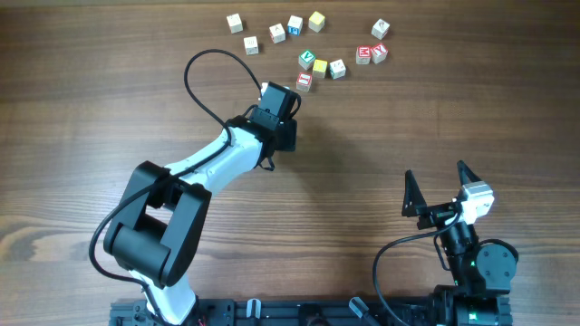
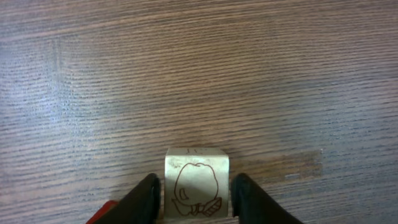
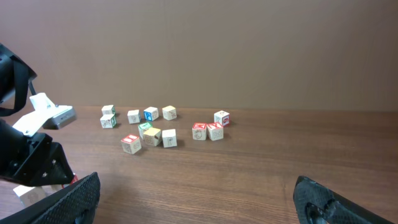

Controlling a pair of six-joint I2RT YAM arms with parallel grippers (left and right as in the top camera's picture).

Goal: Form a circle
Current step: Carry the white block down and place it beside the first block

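Toward the left of the table (image 1: 109, 109), my left fingers (image 2: 147, 198) stand on either side of a cream cube (image 2: 196, 180) with an apple drawn on its top. Only the left wrist view shows this. A thin dark line runs between each finger and the cube, so they look parted slightly wider than it and grip nothing. From overhead my wrist hides them, and just a corner of that cube peeks out.

A little to its right lies the circle (image 1: 320, 69), a loose bunch and no closed ring: a red-faced cube (image 1: 304, 81), a yellow cube (image 1: 320, 67) and a pale cube (image 1: 337, 68). A green-faced cube (image 1: 307, 60) sits just beside the yellow one. The right wrist view shows the same bunch side-on.

Far right, well apart from every cube, my right fingers (image 3: 78, 199) are spread fully wide and empty.
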